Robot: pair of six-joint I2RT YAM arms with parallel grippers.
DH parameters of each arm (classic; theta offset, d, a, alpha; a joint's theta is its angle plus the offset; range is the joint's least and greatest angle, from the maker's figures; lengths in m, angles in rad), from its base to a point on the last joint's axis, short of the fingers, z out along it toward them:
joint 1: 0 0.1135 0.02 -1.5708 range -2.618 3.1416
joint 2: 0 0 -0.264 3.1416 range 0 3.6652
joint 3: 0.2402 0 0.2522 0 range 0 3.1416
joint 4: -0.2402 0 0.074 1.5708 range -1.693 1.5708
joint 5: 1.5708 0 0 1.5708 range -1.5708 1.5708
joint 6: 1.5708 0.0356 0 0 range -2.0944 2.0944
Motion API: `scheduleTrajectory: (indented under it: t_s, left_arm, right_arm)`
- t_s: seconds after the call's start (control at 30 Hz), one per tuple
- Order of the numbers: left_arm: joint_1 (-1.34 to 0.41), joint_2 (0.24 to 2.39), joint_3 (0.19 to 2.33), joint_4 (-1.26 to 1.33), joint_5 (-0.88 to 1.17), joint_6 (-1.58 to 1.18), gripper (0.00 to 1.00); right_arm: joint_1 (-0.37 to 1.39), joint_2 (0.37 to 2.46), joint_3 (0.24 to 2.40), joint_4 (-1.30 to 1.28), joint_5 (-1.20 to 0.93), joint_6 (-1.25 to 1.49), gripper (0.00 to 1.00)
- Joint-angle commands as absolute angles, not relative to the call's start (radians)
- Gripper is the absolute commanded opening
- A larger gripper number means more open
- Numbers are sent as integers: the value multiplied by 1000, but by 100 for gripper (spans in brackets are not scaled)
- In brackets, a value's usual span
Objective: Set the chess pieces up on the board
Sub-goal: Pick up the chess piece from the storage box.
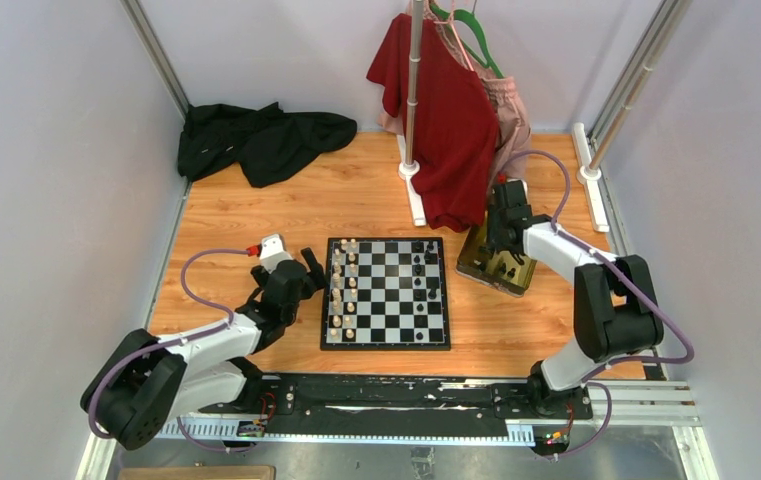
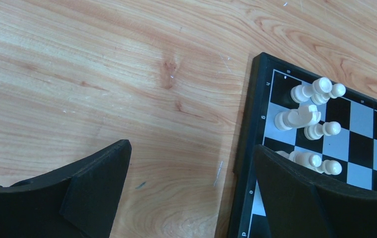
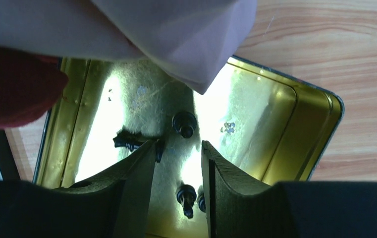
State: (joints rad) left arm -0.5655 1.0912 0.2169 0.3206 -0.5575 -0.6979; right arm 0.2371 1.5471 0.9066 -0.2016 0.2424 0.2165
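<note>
Over on the left, the left gripper (image 1: 308,272) hangs low above the wooden table (image 1: 256,210), jaws spread wide and nothing between them; in its wrist view one finger (image 2: 295,193) overlaps the chessboard's left border, the other sits over bare wood. Moving in, the chessboard (image 1: 386,343) lies flat between the two arms; cream-white pieces (image 1: 344,290) stand in two files down its left side, and a few black pieces (image 1: 426,262) stand near its right back corner. Right again, a red shirt (image 1: 446,130) hangs on a rack, its hem above the yellow-gold tin (image 1: 513,277). The right gripper (image 1: 501,250) points down into that tin, jaws parted and pinching nothing; loose black pieces (image 3: 184,123) lie on the tin floor around its fingertips, one just beside a tip.
</note>
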Motion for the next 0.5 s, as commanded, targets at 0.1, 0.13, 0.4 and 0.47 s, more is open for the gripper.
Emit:
scheduleTrajectory:
  t_s: [0.1, 0.13, 0.4, 0.47]
  left_arm:
    - [-574, 1125, 235, 363, -580, -686, 100]
    - [-574, 1128, 235, 365, -581, -686, 100]
    - [-574, 1133, 234, 367, -589, -683, 100]
    - [-573, 1131, 234, 367, -591, -681, 100]
  right_arm:
    - [211, 1595, 943, -158, 210, 223, 41]
    - [209, 1600, 946, -155, 210, 223, 41]
    - [192, 1627, 957, -144, 198, 224, 32]
    - [191, 1633, 957, -143, 198, 225, 30]
